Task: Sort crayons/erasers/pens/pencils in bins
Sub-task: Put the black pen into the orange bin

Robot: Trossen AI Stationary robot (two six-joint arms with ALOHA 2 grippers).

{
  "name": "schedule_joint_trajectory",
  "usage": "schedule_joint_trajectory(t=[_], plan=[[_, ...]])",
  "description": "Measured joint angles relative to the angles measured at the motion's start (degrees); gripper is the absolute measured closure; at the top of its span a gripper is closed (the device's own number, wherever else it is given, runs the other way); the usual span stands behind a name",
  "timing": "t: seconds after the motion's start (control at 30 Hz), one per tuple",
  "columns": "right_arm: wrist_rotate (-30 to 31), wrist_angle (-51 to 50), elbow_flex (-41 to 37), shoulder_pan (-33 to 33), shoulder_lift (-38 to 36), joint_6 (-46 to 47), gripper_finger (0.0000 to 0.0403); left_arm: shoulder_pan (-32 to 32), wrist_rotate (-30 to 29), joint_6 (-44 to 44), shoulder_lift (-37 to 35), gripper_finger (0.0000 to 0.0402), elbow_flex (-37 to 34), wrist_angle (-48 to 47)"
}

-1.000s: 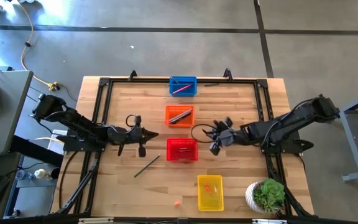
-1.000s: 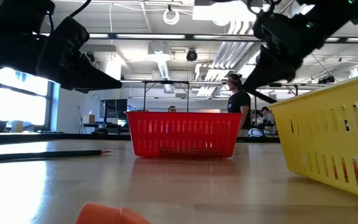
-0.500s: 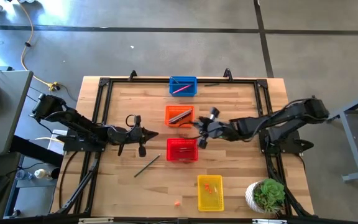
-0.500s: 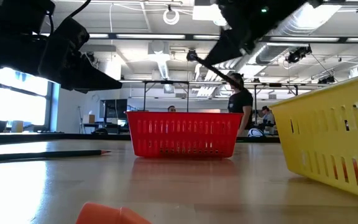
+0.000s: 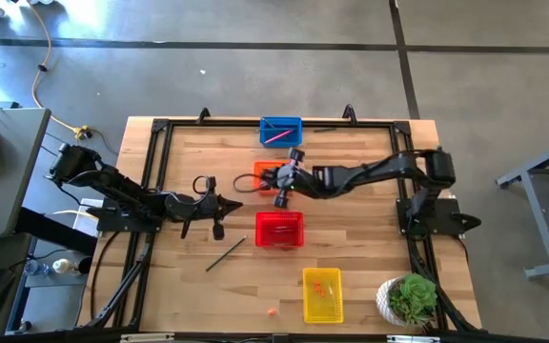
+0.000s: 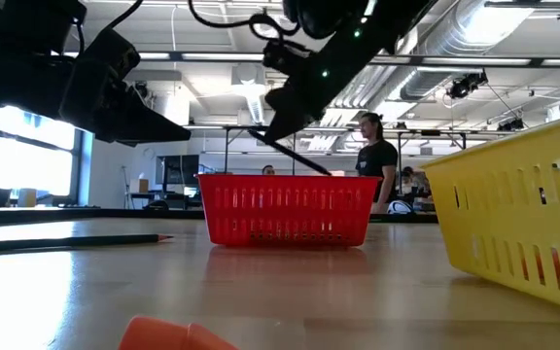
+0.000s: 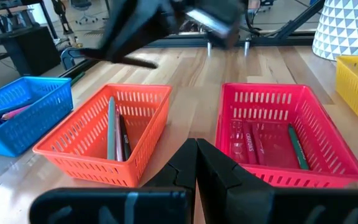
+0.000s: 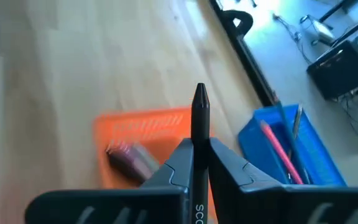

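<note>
The right gripper [image 5: 276, 181] hangs over the orange bin [image 5: 267, 169], fingers pinched on a dark pen [image 8: 200, 118]. The left gripper [image 5: 225, 205], fingers together and empty, waits left of the red bin [image 5: 279, 230].

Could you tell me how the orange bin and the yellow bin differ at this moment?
The orange bin sits mid-table with the right gripper over it, shut on a dark pen; the yellow bin sits at the near edge with no gripper over it. The orange bin holds long thin sticks; the yellow bin holds tiny orange-red erasers. Both are small rectangular mesh baskets of like size.
</note>
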Motion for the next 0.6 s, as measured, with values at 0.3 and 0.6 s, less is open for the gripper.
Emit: schedule_joint_trajectory(t=[0.3,0.6], plan=[[-4.8,4.8,0.1,-3.5,3.1,-5.0,0.039,0.0,0.0,0.0,0.0,0.0401,0.0,0.1],[-7.2,8.1,0.0,-4.2,5.9,-5.7,0.039,0.0,0.0,0.0,0.0,0.0401,0.0,0.0]])
